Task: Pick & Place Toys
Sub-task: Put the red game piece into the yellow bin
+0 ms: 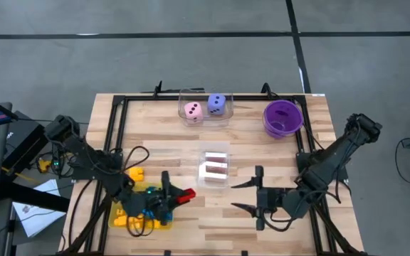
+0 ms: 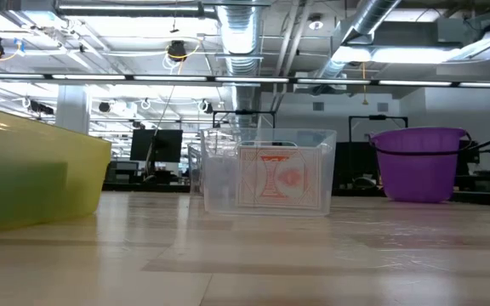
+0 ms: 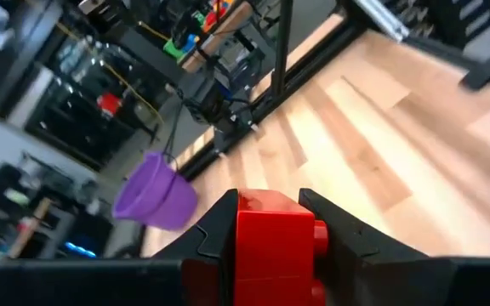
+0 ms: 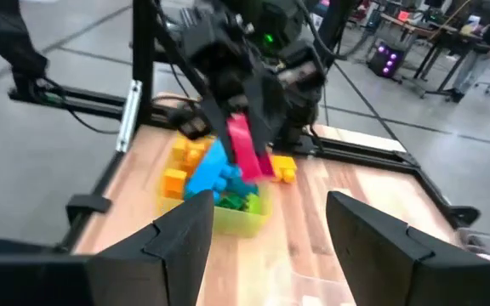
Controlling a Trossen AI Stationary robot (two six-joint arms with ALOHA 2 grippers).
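Observation:
My left gripper (image 1: pixel 179 195) is shut on a red brick (image 3: pixel 270 246) just right of the yellow translucent tray (image 1: pixel 123 215). The tray stands on the table's near left part, piled with blue, yellow, orange and green toys (image 4: pixel 215 178). My right gripper (image 1: pixel 243 195) hangs open over the near right part of the table, pointing toward the left arm, with nothing between its fingers (image 4: pixel 185 234). A pink and a purple die (image 1: pixel 205 108) sit in a clear box at the far edge. My left gripper pinches the red brick by two opposite sides (image 3: pixel 238 242) between its two fingers, and a stud (image 3: pixel 318 236) shows against one finger. The fingers come nearly level from the table's left. The brick (image 4: pixel 245 146) sticks out slanted, clear of the table and the tray.
A clear box with playing cards (image 1: pixel 216 168) stands at the table's middle. The purple bowl (image 1: pixel 283 117) is at the far right. A black frame (image 1: pixel 119 135) runs along the table's edges. Bare wood lies between the two grippers.

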